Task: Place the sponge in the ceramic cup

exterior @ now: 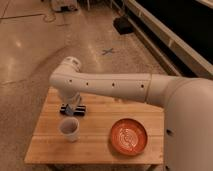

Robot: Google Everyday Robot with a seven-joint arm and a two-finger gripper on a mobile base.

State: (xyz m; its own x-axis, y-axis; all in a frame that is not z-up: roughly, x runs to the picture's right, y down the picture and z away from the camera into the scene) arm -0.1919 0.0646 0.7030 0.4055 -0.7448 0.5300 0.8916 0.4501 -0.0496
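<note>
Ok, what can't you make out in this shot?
Camera view:
1. Gripper, behind the cup by the black bar: what it holds, hidden by the wrist.
2. Sponge: not made out, perhaps under the wrist.
3. Table: near right corner hidden by the robot's body.

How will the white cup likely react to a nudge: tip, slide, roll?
The cup stands upright and narrows toward its base, so a push near the rim would probably tip it. It looks rigid, likely breakable. The gripper hangs just behind it, over the table, so a bump seems possible.
</note>
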